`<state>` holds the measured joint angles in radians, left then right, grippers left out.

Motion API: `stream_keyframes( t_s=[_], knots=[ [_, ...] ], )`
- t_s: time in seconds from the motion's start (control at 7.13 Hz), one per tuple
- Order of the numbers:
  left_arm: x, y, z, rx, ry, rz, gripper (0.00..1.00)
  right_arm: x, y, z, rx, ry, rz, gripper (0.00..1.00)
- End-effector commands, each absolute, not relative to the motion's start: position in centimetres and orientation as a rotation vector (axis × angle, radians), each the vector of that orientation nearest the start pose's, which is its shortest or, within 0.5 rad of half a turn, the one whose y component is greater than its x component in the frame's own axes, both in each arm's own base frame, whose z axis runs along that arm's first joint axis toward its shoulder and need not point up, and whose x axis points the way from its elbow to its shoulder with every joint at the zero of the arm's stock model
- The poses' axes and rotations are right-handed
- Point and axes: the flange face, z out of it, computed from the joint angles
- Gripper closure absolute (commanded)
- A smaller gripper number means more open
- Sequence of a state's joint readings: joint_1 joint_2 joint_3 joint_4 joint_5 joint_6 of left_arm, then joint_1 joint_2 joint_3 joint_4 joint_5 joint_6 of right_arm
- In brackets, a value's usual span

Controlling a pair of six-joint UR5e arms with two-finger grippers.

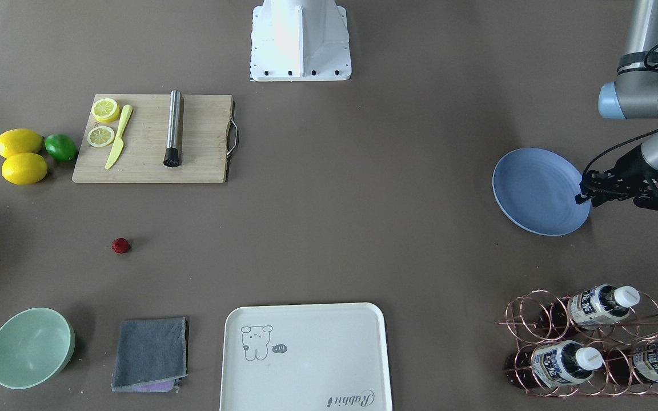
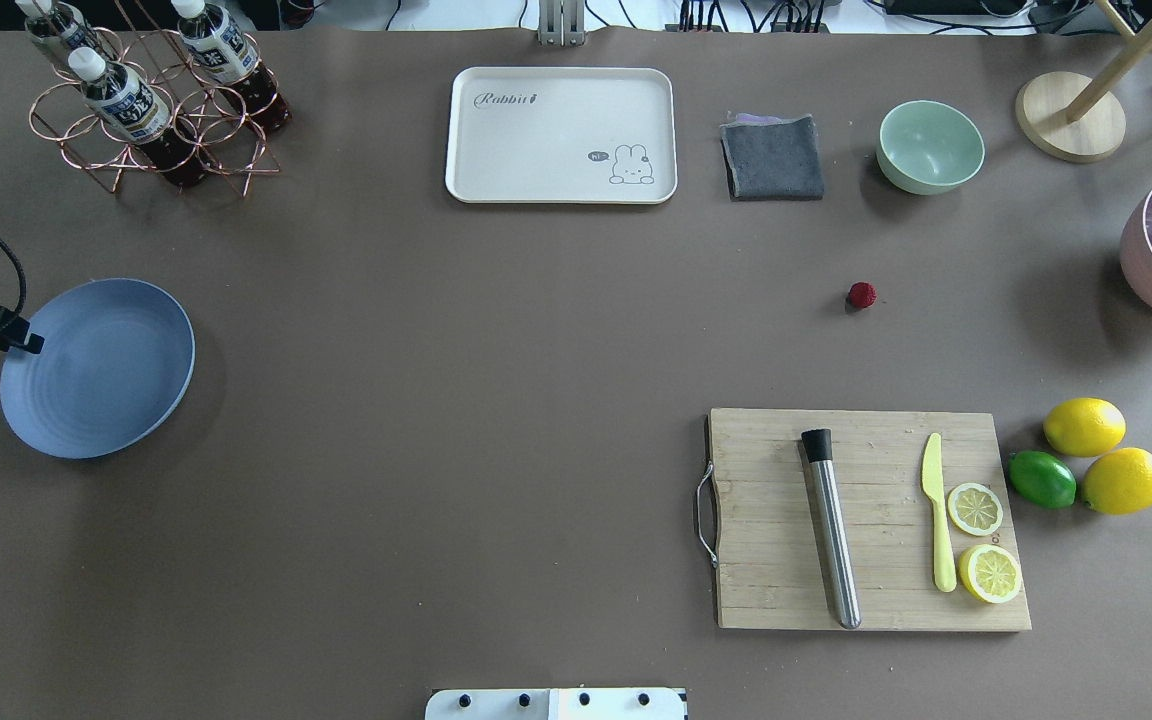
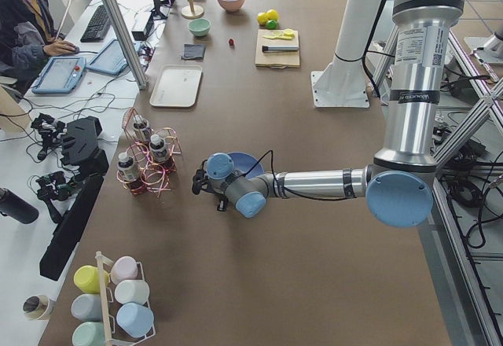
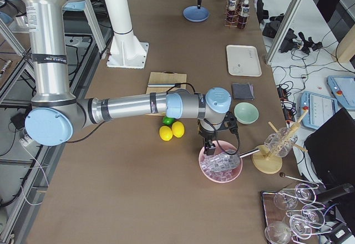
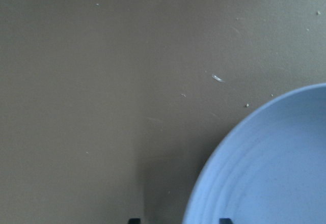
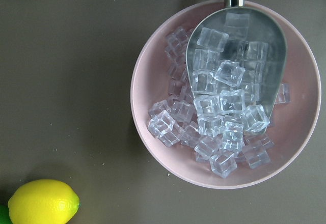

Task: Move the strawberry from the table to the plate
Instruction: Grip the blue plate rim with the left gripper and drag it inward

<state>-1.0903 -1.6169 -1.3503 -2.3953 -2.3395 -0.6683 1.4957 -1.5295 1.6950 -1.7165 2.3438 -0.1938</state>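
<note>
One small berry is the whole job, and it has not been picked up yet. The strawberry [image 2: 862, 294] lies alone on the table [image 2: 486, 330], just beyond the far edge of the cutting board [image 2: 766, 500], between that board and the pale green bowl [image 2: 929, 148]. The plate [image 2: 106, 390] sits well apart from the board, far off toward the robot's left.

To do the pick well, the arm should probably come straight down over the berry with the fingers only a little wider than it. It should centre before closing and squeeze gently, because a small round thing like this can roll or pop out. It should then lift clear and carry the berry past the board's far side to the plate's middle.

The left gripper [image 1: 583, 191] hovers at the plate's outer rim, on the side away from the board. Its jaws are spread and hold nothing. In the wrist view one fingertip [image 5: 133, 220] is over bare table and the other over the plate.

The right gripper [image 4: 209, 147] hangs over a pink bowl [image 6: 153, 66] of ice, out past the lemons [image 2: 1084, 426] beside the board. Whether its jaws are parted or clenched cannot be told.
</note>
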Motion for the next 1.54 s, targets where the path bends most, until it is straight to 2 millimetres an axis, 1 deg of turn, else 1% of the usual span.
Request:
stream_keyframes(
  t_s=[0.0,0.28,0.42,0.56,0.7,0.84,0.98,1.12,1.26,1.4],
  knots=[
    [18.8,-49.7,64.7,0.125,0.977,0.054,1.00,2.5,-51.0,59.0,0.065,-0.773,-0.261,0.00],
    [18.9,-49.8,64.5,0.125,0.981,0.055,1.00,2.4,-51.3,58.5,0.069,-0.774,-0.251,0.00],
    [19.0,-50.1,63.9,0.127,0.987,0.056,1.00,1.7,-51.4,57.9,0.069,-0.775,-0.251,0.00],
    [19.3,-49.9,62.8,0.103,1.032,0.082,1.00,1.1,-51.6,56.7,0.077,-0.776,-0.243,0.00],
    [19.3,-49.7,61.1,0.089,1.078,0.095,1.00,-0.4,-52.4,55.1,0.091,-0.777,-0.273,0.00],
    [19.8,-50.5,58.5,0.079,1.103,0.032,1.00,-2.5,-53.4,53.8,0.099,-0.780,-0.312,0.00],
    [20.3,-51.3,55.1,0.081,1.136,-0.014,1.00,-5.1,-54.2,52.1,0.085,-0.795,-0.305,0.00],
    [23.8,-50.7,51.2,0.043,1.177,-0.027,1.00,-8.3,-55.2,49.9,0.070,-0.805,-0.294,0.00],
    [27.7,-49.6,47.8,-0.002,1.206,-0.040,1.00,-11.3,-55.4,48.4,0.053,-0.816,-0.300,0.00],
    [30.5,-49.4,44.6,-0.010,1.227,-0.068,1.00,-14.1,-55.9,46.6,0.041,-0.838,-0.289,0.00]
  ],
)
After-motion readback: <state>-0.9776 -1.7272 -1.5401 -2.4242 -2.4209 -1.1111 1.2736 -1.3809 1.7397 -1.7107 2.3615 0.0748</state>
